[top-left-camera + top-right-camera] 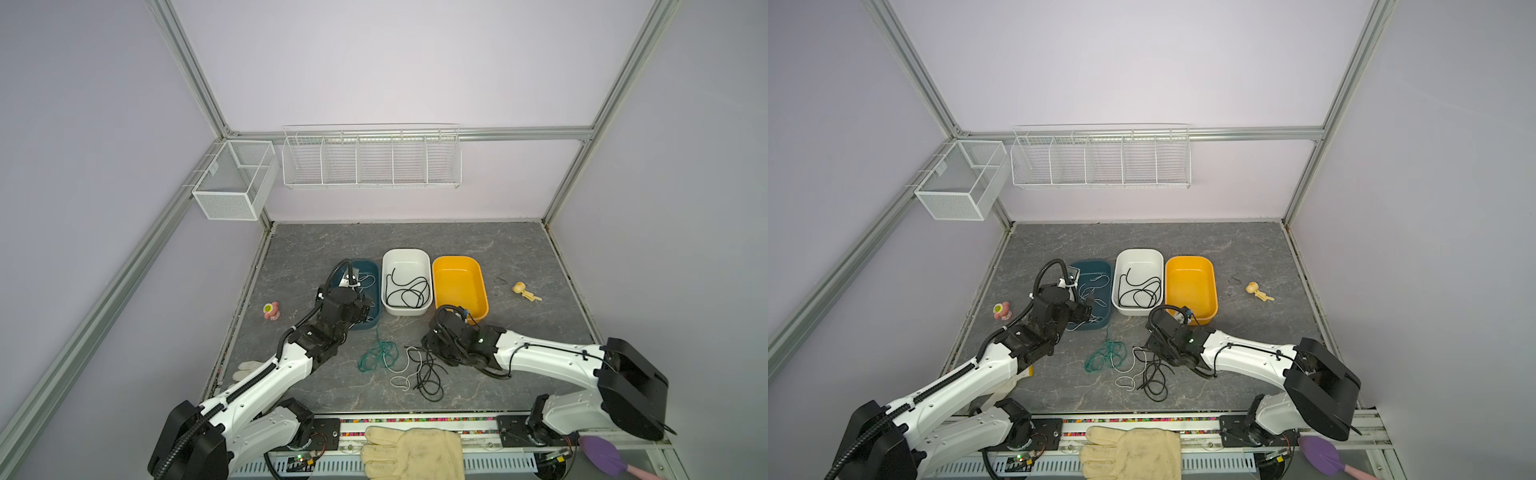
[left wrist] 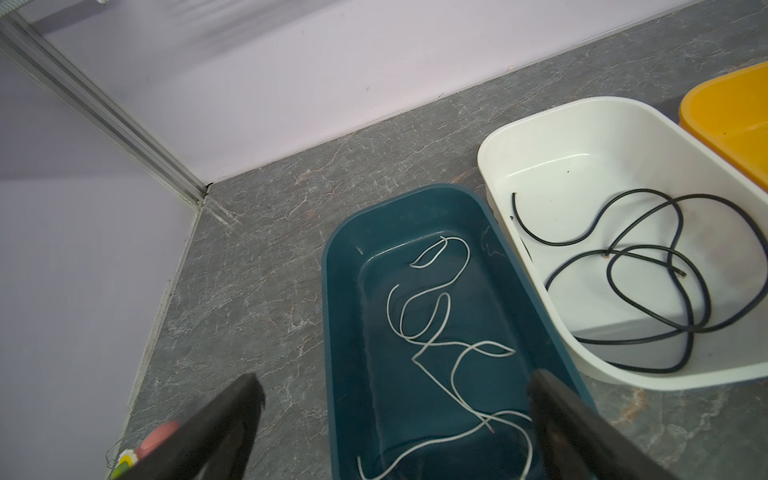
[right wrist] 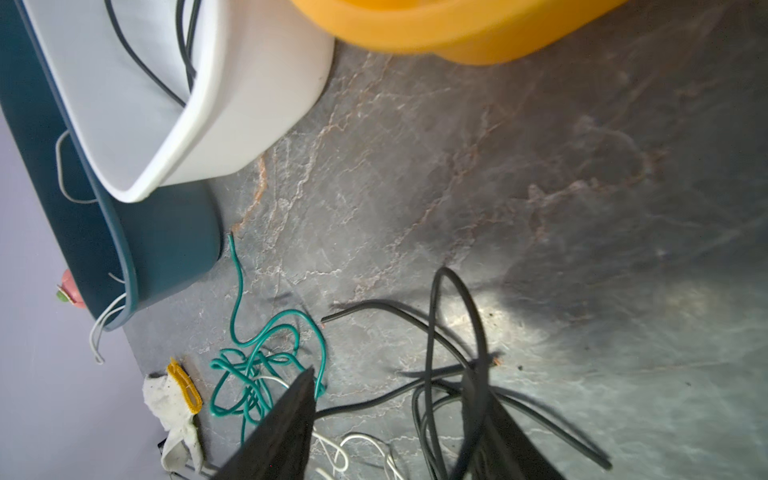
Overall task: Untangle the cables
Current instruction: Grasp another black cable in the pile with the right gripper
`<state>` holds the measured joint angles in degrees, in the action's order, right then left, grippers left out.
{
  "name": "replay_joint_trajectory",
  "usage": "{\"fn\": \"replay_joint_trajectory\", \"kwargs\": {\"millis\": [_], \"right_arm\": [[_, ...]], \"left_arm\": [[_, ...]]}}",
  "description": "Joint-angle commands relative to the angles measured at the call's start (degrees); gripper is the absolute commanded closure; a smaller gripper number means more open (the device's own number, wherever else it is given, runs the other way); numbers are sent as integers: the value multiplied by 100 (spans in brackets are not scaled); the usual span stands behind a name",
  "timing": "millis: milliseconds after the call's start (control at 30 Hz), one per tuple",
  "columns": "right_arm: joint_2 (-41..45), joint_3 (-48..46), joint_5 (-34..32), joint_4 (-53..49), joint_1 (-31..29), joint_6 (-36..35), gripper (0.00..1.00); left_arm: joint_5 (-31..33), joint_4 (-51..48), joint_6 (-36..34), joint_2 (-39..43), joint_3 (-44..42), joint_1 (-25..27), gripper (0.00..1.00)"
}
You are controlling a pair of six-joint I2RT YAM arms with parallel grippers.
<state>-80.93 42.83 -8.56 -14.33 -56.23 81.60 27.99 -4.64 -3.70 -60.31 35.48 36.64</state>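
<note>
right hand (image 3: 392, 372) low over the loose pile on the near middle of the surface (image 1: 519, 340). jaws partway open, astride several strands of the black cable (image 3: 430, 332). no firm pinch is visible, so nothing counts as held yet.

left hand (image 2: 395, 376) hangs wide open and empty over the near end of the teal bin (image 2: 345, 332).

where the cables lie:
- one white cable (image 2: 450, 307) loose in the teal bin
- one black cable (image 2: 690, 311) looped in the white bin (image 2: 498, 137)
- yellow bin (image 1: 457, 286) shows no cable
- on the surface, the green cable (image 3: 240, 274) knotted up on the left of the pile, a white cable (image 3: 355, 435) threading under it, and the black loops on the right

handling, as judged: thin, light and limp, likely to slide easily on the smooth surface. green one seems to keep its kinks, so probably a little springy. a pull on the middle of a loop would likely drag its neighbours along or tighten the knot. better hold looks to be a free end: the black cable's bare tip lies clear just beyond the pile, and the green tail runs out toward the teal bin.
</note>
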Motion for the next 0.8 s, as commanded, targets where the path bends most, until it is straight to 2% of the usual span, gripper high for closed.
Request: {"fn": "replay_joint_trajectory", "kwargs": {"millis": [0, 133, 433, 600, 767], "right_arm": [[-178, 111, 253, 149, 33, 25, 52], [-227, 147, 267, 184, 41, -22, 67], [-69, 371, 137, -13, 37, -462, 92], [85, 606, 55, -169, 21, -884, 94], [170, 1126, -20, -491, -48, -1597, 94]], "left_arm": [[-83, -37, -107, 19, 143, -26, 1], [-87, -36, -105, 13, 150, -26, 1], [-102, -40, -116, -7, 145, -26, 1], [-116, -46, -114, -13, 143, -26, 1], [-136, -62, -114, -33, 152, -26, 1]]}}
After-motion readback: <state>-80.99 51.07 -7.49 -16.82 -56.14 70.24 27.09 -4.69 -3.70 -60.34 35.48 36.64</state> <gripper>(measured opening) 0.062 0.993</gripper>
